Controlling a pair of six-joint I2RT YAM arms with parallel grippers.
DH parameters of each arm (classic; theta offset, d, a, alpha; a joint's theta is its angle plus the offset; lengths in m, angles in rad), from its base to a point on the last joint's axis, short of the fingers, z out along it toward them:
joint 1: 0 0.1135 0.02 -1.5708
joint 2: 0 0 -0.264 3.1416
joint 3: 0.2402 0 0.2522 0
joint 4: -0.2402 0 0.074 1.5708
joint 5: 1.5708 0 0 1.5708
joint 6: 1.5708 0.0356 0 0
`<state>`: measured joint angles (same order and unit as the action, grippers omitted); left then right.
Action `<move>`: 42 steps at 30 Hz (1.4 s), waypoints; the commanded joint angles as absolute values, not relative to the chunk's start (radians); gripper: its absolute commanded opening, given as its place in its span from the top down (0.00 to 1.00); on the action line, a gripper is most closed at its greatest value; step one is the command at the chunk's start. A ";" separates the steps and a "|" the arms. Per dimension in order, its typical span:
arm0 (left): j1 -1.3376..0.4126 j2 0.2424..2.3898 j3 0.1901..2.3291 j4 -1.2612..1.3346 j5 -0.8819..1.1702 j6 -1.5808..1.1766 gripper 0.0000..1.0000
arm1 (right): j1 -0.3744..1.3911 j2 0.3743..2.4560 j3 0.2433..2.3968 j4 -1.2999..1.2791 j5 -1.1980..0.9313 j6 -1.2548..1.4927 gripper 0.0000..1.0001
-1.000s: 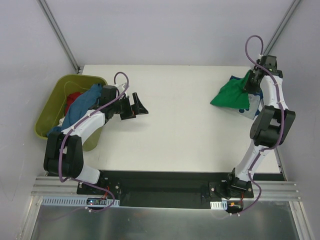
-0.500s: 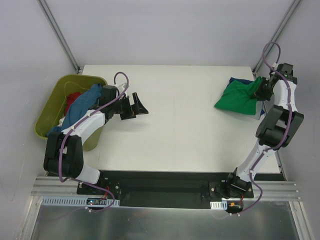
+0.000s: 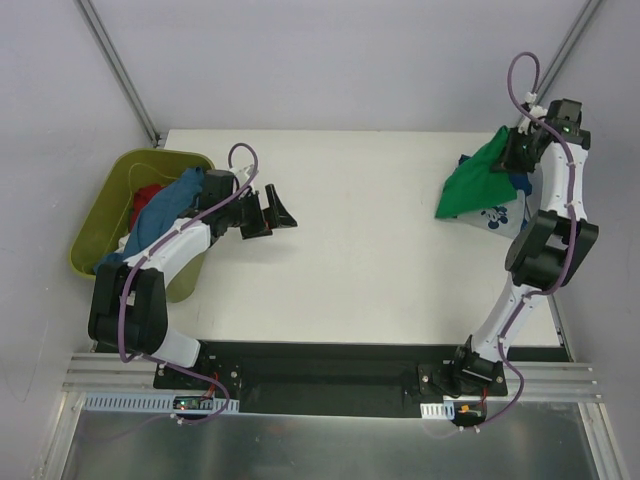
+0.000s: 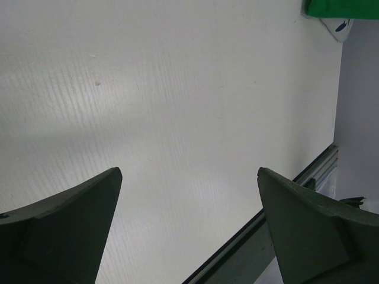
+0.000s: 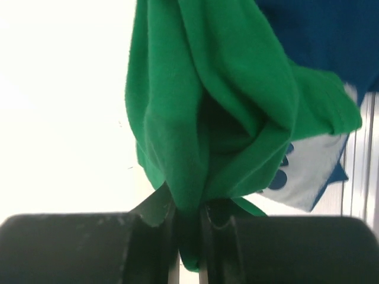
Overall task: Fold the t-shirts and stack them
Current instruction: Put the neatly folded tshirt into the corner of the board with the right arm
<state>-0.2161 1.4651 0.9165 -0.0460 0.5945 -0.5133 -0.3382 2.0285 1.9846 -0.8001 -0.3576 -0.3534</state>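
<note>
My right gripper (image 3: 512,158) is shut on the bright green t-shirt (image 3: 472,185) at the table's far right and holds it lifted, the cloth hanging bunched over the navy t-shirt with the white print (image 3: 496,212). In the right wrist view the green shirt (image 5: 207,106) is pinched between the fingers, and the navy shirt (image 5: 314,41) lies beyond it. My left gripper (image 3: 272,212) is open and empty above the table's left part, beside the tub. A mid-blue t-shirt (image 3: 160,208) and a red one (image 3: 147,194) lie in the tub.
The olive-green plastic tub (image 3: 100,215) stands off the table's left edge. The white table (image 3: 350,250) shows bare in the left wrist view (image 4: 177,106), with its metal edge rail (image 4: 272,236) at the lower right. Slanted frame posts rise at both back corners.
My right gripper has swung right, then back left and up with the green shirt, which now hangs more bunched and uncovers the white print. The left arm has not moved.
</note>
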 commanded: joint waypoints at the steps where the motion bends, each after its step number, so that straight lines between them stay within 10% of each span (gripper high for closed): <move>1: -0.218 1.476 0.968 -0.043 0.620 -0.520 0.01 | -0.301 1.986 2.118 -0.811 -0.387 -0.459 0.90; 16: -0.218 1.477 0.966 -0.054 0.620 -0.511 0.01 | -0.452 2.100 2.003 -0.821 -0.270 -0.422 0.90; 35: -0.218 1.468 0.974 -0.057 0.646 -0.518 0.01 | -0.430 2.010 2.042 -0.897 -0.091 -0.376 0.02; 42: -0.218 1.453 0.968 -0.064 0.638 -0.512 0.01 | -0.342 1.856 1.971 -0.856 0.288 -0.275 0.03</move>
